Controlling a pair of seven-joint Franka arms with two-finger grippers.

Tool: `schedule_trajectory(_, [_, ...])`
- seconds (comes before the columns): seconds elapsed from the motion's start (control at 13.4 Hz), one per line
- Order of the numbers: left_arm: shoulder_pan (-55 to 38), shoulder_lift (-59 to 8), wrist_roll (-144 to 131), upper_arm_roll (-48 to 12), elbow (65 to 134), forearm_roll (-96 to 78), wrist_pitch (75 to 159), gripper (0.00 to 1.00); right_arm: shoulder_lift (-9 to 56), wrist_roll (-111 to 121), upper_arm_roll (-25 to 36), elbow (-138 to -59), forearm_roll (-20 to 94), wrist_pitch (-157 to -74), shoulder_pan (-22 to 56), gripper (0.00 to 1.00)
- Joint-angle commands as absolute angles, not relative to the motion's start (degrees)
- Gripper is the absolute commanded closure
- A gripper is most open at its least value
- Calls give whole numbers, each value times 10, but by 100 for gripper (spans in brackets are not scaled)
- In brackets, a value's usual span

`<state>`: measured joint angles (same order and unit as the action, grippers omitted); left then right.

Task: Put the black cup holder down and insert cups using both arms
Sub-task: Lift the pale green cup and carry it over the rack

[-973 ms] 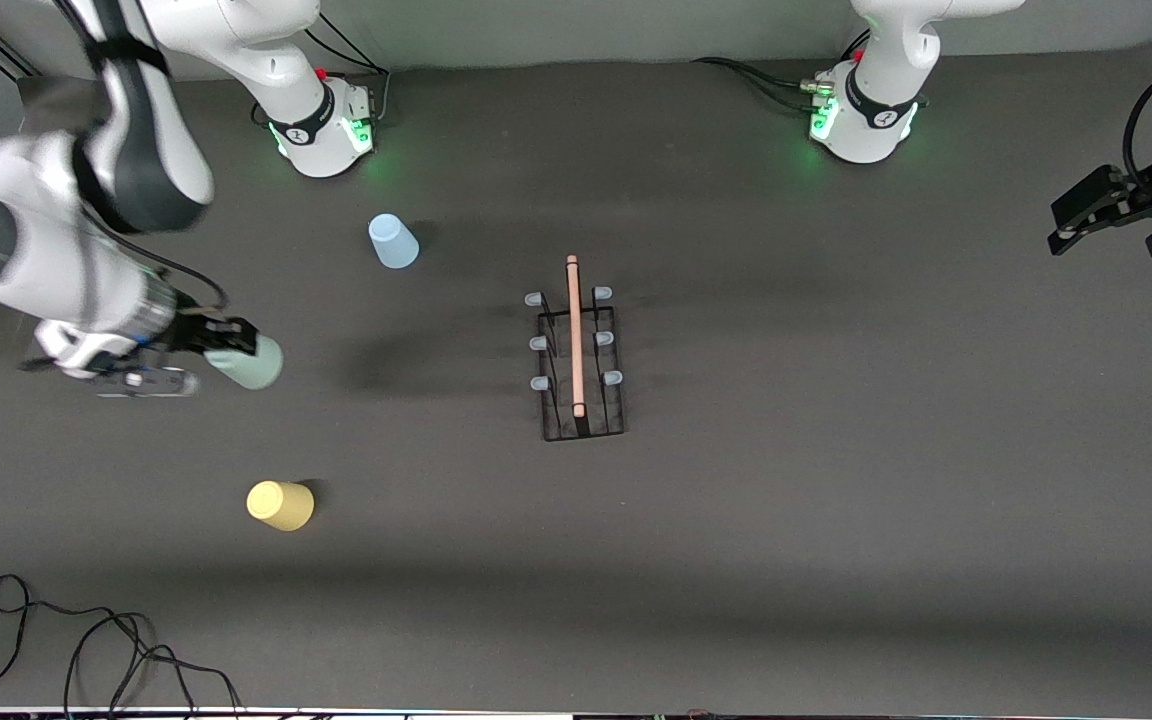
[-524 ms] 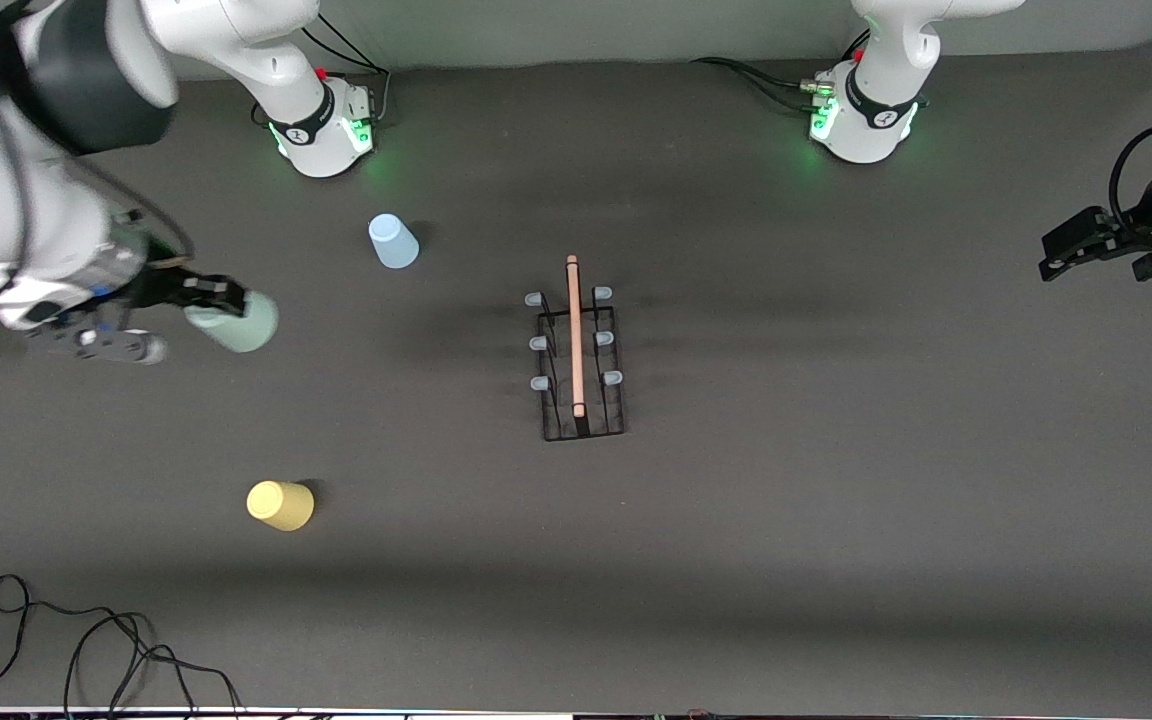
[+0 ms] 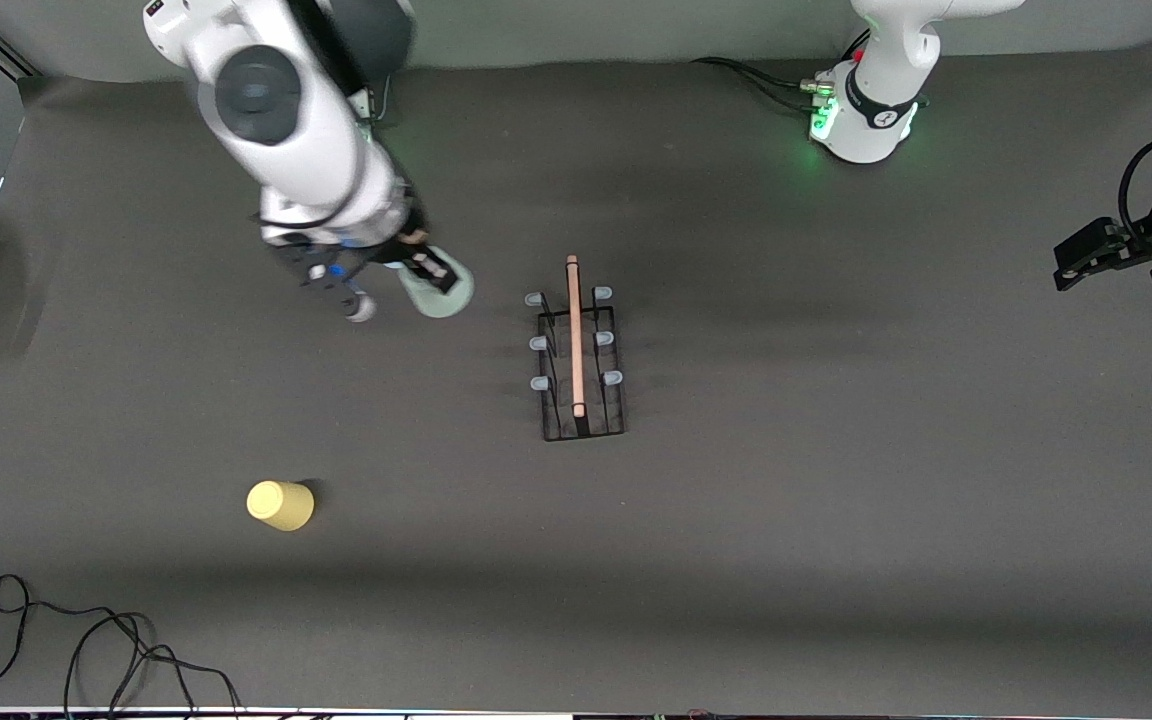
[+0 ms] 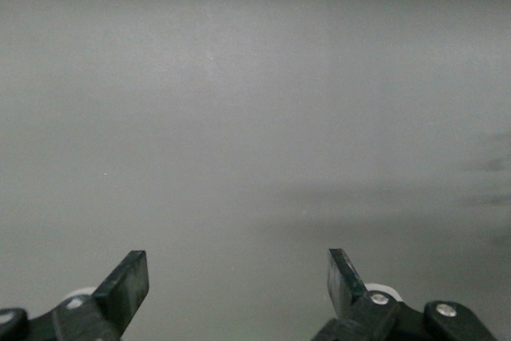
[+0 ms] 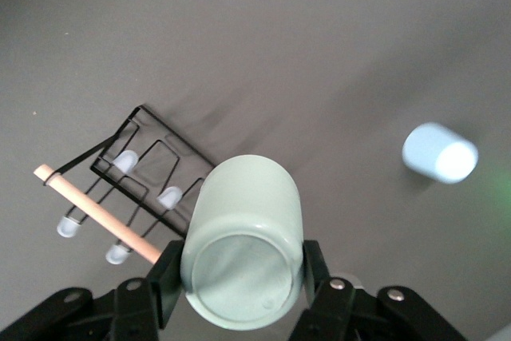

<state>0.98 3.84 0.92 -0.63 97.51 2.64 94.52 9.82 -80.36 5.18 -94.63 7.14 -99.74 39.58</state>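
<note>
Since a second ago, right gripper (image 3: pixel 433 279) carries the pale green cup (image 3: pixel 439 293) from its table end to just beside black cup holder (image 3: pixel 579 350), clamped. Holder's handle runs toward front camera. Left gripper (image 3: pixel 1086 256) waits wide, well apart.

Soft, even overhead light, a dim grey scene.
The right arm (image 3: pixel 286 130) smears with motion blur; green glow rings the left arm's base (image 3: pixel 861 125); the blue cup (image 5: pixel 439 153) looks unfocused.
</note>
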Motion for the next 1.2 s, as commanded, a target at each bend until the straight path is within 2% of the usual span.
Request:
schedule_trajectory(0.0, [10, 40, 9, -8, 974, 33, 949, 0, 130, -936, 59, -926, 81, -1021, 437, 82])
schedule_trajectory(0.3, [10, 37, 9, -8, 974, 33, 954, 0, 149, -976, 59, -935, 81, -1050, 457, 83])
schedule_trajectory(0.82, [11, 35, 6, -8, 974, 32, 954, 0, 157, -982, 60, -1033, 76, -1175, 481, 83])
schedule_trajectory(1.12, [11, 35, 4, -8, 974, 32, 954, 0, 184, -982, 61, -1074, 75, -1247, 497, 83])
